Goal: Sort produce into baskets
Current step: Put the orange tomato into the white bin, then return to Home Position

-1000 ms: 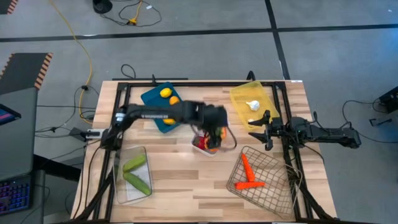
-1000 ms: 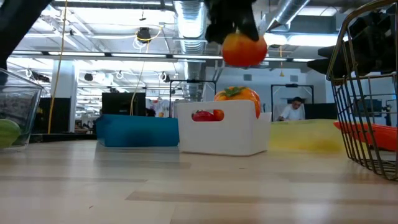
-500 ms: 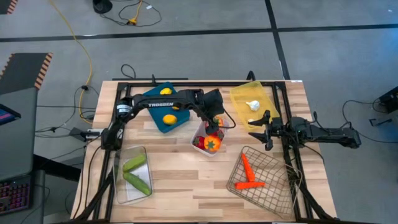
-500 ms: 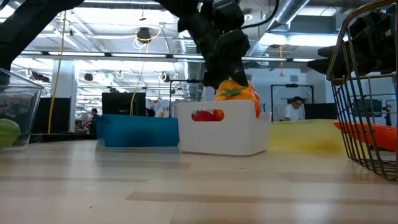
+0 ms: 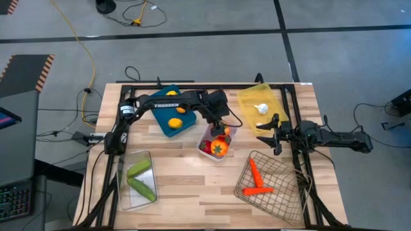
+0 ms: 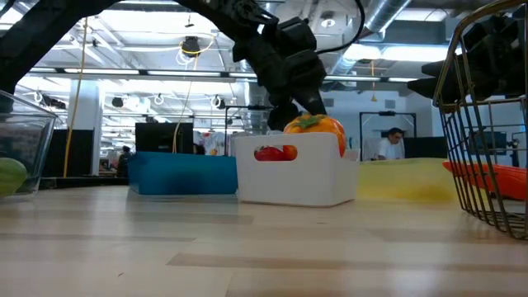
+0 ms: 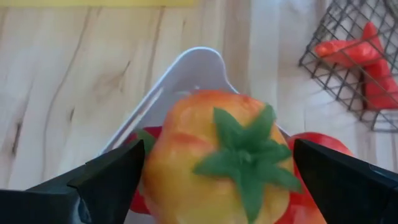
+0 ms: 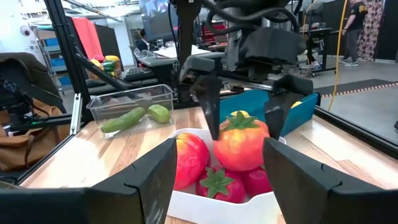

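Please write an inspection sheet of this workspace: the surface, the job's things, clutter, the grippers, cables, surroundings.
Surface: wooden table.
Job's things: orange-red tomato and red pieces in white tray; citrus in teal tray; cucumbers in clear bin; carrots in wire basket; garlic in yellow tray.
Clutter: nothing seen.
Grippers: left gripper open astride the tomato in the white tray; right gripper open, idle between yellow tray and wire basket.
Cables: yellow cable on floor.
Surroundings: person behind the table.
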Robot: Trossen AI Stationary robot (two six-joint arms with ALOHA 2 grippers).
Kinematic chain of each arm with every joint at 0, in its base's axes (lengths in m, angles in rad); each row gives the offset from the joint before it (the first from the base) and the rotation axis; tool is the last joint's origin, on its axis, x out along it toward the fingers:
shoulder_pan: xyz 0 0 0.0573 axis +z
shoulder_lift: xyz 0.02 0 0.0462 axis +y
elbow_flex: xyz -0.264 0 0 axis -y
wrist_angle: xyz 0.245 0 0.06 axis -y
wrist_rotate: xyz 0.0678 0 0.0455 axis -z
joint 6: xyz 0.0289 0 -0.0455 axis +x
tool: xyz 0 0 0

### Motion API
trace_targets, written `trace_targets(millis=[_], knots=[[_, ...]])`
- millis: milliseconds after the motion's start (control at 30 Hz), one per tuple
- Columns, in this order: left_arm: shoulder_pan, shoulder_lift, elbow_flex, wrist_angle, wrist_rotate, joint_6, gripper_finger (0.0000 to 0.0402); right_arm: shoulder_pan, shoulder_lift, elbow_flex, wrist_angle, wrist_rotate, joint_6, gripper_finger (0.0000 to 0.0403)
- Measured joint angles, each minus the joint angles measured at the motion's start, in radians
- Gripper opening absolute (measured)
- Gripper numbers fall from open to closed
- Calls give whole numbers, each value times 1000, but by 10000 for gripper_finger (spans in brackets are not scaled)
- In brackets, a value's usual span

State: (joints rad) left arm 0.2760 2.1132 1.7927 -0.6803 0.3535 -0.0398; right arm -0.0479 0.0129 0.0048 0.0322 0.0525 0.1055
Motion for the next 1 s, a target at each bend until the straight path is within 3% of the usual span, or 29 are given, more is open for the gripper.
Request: trace_targets(millis=[667,833,1000], knots=[[-1,-8,0,-6,65,142,400,0,0,0,0,0,0,265],[4,-80,0,-40,78,228,400,0,0,0,0,0,0,265],[14,-217,0,-145,20,275,400,0,0,0,0,0,0,265]])
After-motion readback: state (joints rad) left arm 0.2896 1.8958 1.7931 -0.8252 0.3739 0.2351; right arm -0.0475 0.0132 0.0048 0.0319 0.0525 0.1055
